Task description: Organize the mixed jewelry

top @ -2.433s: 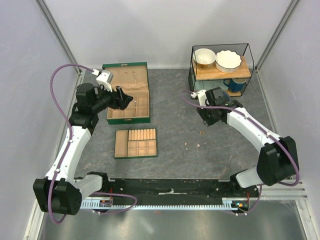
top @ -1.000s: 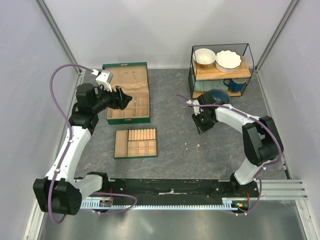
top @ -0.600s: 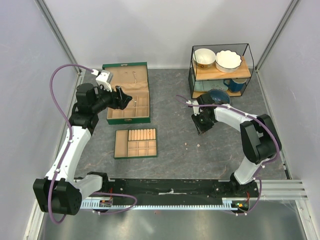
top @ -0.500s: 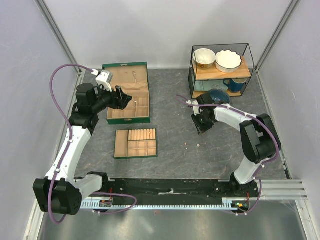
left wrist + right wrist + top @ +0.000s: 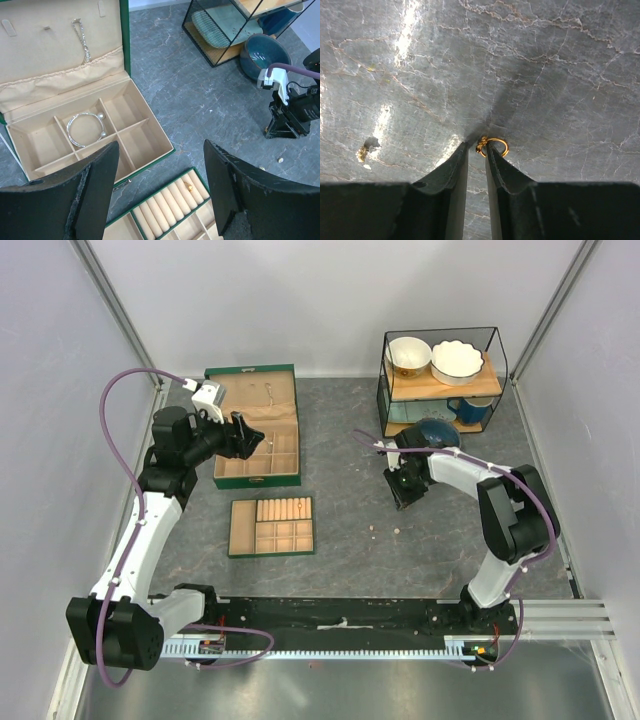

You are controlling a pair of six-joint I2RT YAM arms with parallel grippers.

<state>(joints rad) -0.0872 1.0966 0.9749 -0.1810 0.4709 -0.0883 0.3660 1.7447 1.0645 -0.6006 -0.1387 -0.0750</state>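
A: What is new on the right side?

B: The right gripper has come down to the table and its jaws have narrowed. Only a thin gap is left. The gold ring lies at its mouth, touching one fingertip. I cannot tell if it is pinched already.

A: And farther, the left?

B: The left gripper has not moved. It hangs spread wide, holding nothing, above the box, where the bangle lies in one compartment. So the ring pick seems under way.
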